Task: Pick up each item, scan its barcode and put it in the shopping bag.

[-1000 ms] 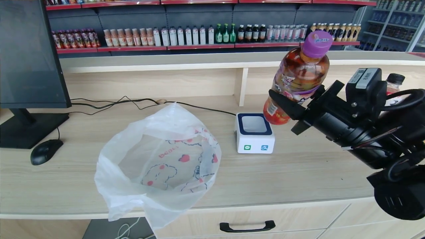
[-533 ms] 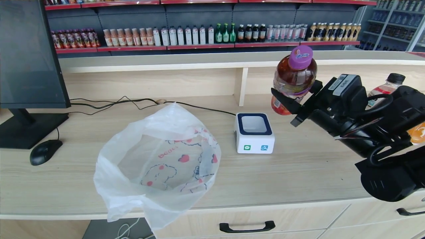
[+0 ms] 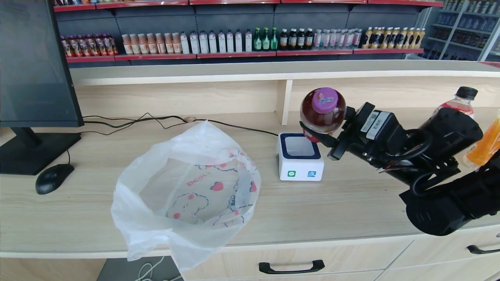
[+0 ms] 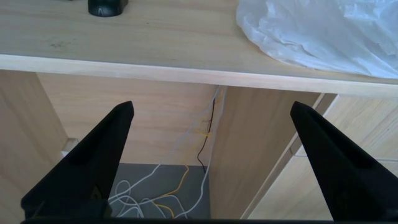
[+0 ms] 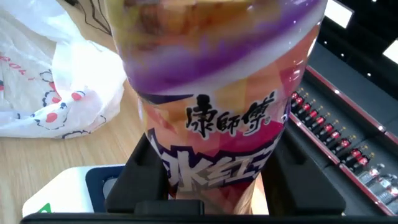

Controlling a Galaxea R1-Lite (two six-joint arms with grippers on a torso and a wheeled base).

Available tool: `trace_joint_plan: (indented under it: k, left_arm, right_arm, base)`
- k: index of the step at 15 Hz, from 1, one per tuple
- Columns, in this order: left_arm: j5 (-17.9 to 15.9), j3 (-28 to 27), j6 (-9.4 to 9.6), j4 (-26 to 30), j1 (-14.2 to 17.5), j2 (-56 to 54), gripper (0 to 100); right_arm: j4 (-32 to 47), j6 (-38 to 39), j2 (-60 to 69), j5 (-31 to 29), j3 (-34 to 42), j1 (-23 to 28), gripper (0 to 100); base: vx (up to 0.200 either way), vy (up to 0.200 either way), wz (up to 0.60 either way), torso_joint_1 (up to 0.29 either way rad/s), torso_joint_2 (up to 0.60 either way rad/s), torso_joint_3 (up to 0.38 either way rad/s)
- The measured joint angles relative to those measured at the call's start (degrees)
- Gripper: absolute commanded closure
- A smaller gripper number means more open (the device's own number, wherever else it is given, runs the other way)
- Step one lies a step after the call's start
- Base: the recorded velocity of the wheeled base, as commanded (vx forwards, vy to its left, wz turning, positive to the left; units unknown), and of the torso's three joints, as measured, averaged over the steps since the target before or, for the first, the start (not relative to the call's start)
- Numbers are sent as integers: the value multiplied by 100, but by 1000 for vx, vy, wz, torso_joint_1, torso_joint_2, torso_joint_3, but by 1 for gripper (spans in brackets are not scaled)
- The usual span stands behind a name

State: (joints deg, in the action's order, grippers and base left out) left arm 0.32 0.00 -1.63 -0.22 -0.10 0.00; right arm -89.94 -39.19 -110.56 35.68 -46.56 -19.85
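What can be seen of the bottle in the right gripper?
The bottle is clear plastic holding a reddish-brown drink, with a purple cap and a wrap label in purple, orange and pink bands. It is closed and looks full. The right gripper clamps its lower body, a black finger on either side. It is held in the air, tipped so the cap faces the head camera, above the far right corner of the white scanner. Only the gripper touches it.

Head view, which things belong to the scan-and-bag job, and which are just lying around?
Job: purple-capped bottle in the right end effector, scanner, shopping bag, black-capped bottle and orange bottle at the counter's right end.
Lying about: monitor, mouse, cable, shelf bottles behind.
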Motion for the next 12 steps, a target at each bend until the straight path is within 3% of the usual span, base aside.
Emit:
trace_joint_plan:
  k: [12]
  left_arm:
    - [0, 0, -2, -2, 5, 0, 0]
  right_arm:
    - [-16, -317, -568, 560, -525, -30, 100]
  base:
    - [0, 0, 0, 0, 0, 0]
